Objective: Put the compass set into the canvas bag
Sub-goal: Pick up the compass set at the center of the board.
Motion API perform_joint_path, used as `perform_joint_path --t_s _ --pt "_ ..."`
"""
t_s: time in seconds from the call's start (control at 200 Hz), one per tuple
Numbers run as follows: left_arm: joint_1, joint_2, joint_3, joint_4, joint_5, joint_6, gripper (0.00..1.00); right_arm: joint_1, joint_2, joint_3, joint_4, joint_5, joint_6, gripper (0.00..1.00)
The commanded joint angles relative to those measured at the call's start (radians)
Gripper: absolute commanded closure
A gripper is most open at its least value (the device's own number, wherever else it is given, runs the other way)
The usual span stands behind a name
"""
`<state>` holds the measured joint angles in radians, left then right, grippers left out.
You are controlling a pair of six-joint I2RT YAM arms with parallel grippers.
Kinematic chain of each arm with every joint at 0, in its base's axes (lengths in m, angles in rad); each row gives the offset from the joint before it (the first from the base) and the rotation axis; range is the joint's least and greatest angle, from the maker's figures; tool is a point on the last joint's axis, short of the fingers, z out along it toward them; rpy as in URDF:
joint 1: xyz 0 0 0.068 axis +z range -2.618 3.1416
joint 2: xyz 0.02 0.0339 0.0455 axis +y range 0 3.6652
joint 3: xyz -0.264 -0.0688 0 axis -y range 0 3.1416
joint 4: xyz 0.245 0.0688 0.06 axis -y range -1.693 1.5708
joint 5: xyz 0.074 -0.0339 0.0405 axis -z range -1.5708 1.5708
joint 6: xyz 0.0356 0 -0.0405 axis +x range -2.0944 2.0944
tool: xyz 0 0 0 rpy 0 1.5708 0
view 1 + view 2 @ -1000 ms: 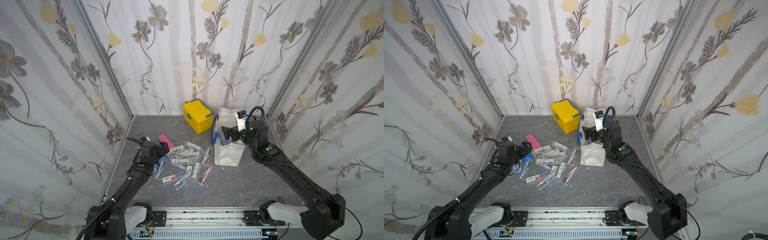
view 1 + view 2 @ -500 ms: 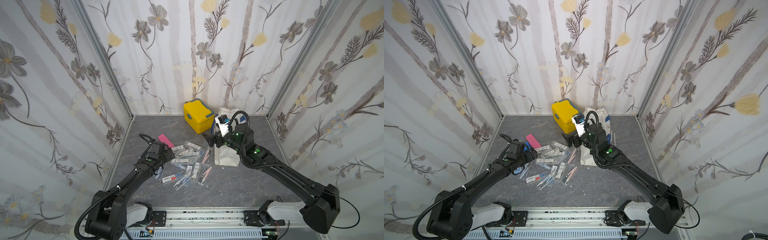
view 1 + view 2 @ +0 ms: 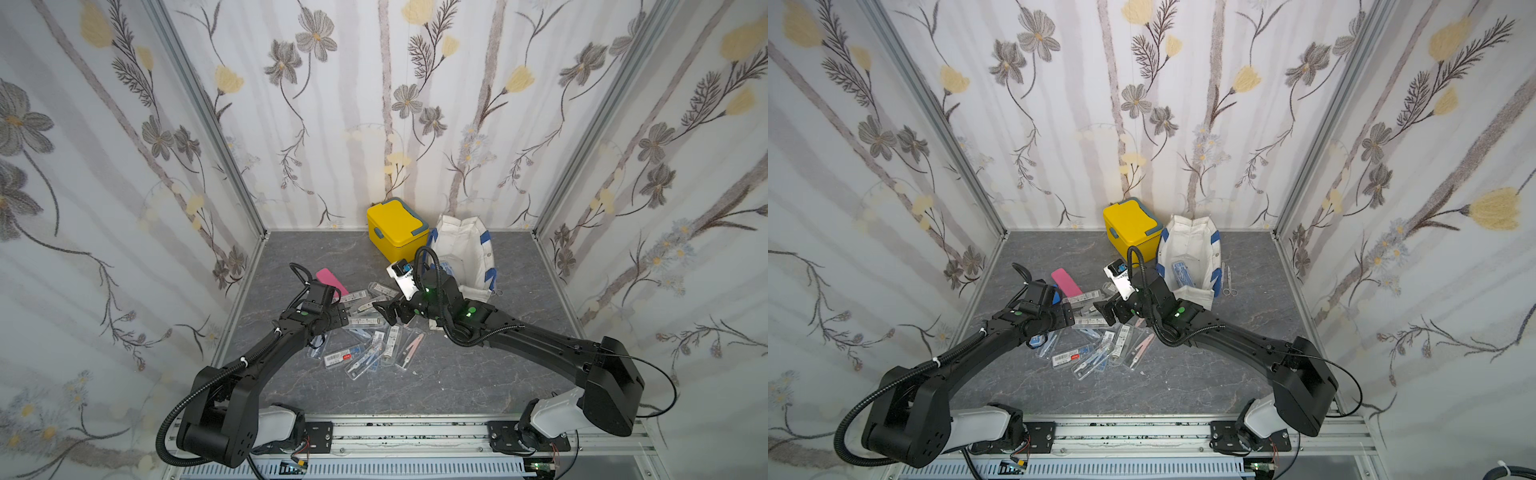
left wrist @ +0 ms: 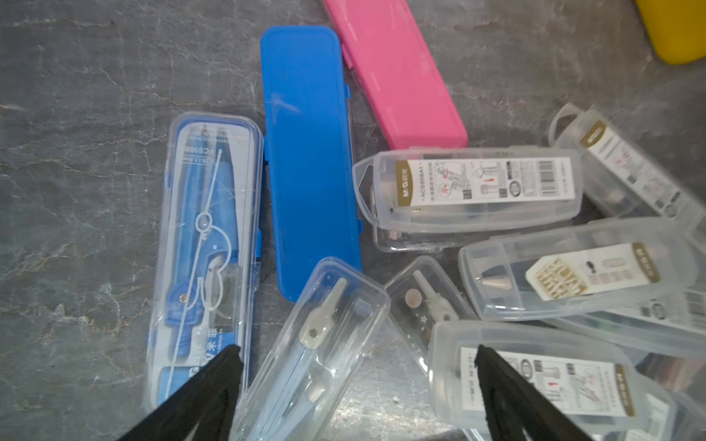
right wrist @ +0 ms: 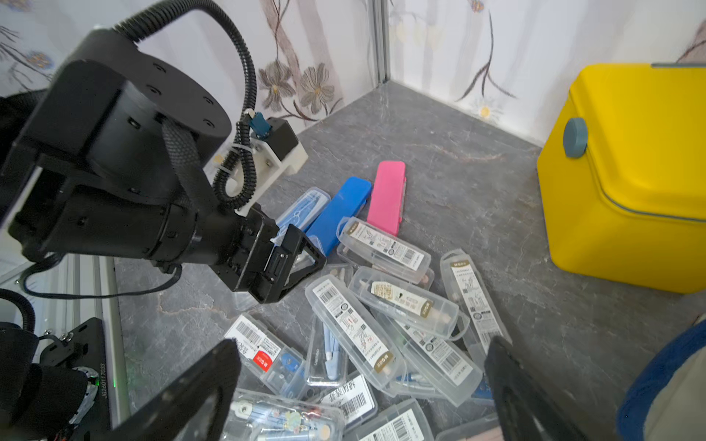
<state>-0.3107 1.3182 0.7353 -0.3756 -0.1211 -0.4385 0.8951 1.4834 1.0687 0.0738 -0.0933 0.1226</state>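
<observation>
- The compass sets (image 3: 374,340) lay as a loose, overlapping heap of slim cases on the grey surface (image 3: 332,257), near the canvas bag (image 3: 1198,297) on its left-arm side. One blue-tinted set (image 3: 1182,272) already lay inside the bag.
- The left jaws stood apart and empty, low over the edge of the heap farthest from the bag. They straddled a clear case (image 4: 317,343) holding a white compass; whether they touched it could not be told.
- The right jaws gaped wide and empty above the end of the heap nearest the bag.
- The cases looked light, rigid and slick. The best hold seemed to be across the narrow width near mid-length. Overlapping neighbours would probably slide or be dragged along, and a hard squeeze might pop a snap lid.
- Writing: the labelled case (image 4: 481,187) carried a gold band reading "M&G", a code starting "ACS908" and a barcode. The blue compass case (image 4: 206,248) showed "FCS908", the rest unclear. In the right wrist view a white label (image 5: 345,393) read "套装勿拆".
</observation>
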Motion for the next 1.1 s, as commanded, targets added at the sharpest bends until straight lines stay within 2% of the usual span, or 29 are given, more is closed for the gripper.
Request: perform_joint_path --t_s 0.0,0.11,0.29,0.475,0.54,0.674,0.794,0.994,1.094 --pt "-0.019 0.036 0.035 -0.058 -0.079 0.05 0.08 0.001 0.01 -0.023 0.015 0.02 0.009 0.01" --pt "-0.042 0.067 0.068 -0.11 -0.166 0.073 0.08 0.001 0.018 -0.045 0.023 -0.009 -0.005 0.0" --pt "-0.048 0.059 0.068 -0.042 -0.167 0.172 0.08 0.0 0.061 -0.036 0.035 -0.023 -0.034 0.01" --pt "-0.051 0.044 0.047 0.064 -0.125 0.465 0.07 -0.001 0.102 -0.016 0.045 -0.046 -0.074 0.0" --pt "-0.052 0.044 0.044 0.063 -0.115 0.523 0.07 -0.003 0.106 -0.018 0.045 -0.051 -0.09 0.01" --pt "-0.051 0.04 0.027 0.03 -0.077 0.554 0.05 -0.003 0.14 -0.024 0.048 -0.053 -0.1 0.0" --pt "-0.053 0.038 -0.013 0.034 -0.111 0.564 0.01 -0.005 0.143 -0.028 0.058 -0.06 -0.097 0.01" --pt "-0.051 0.022 -0.03 0.06 -0.071 0.57 0.0 -0.005 0.147 -0.03 0.07 -0.059 -0.094 0.01" --pt "-0.048 0.027 -0.042 0.058 -0.088 0.595 0.02 -0.005 0.152 -0.027 0.074 -0.062 -0.087 0.0"
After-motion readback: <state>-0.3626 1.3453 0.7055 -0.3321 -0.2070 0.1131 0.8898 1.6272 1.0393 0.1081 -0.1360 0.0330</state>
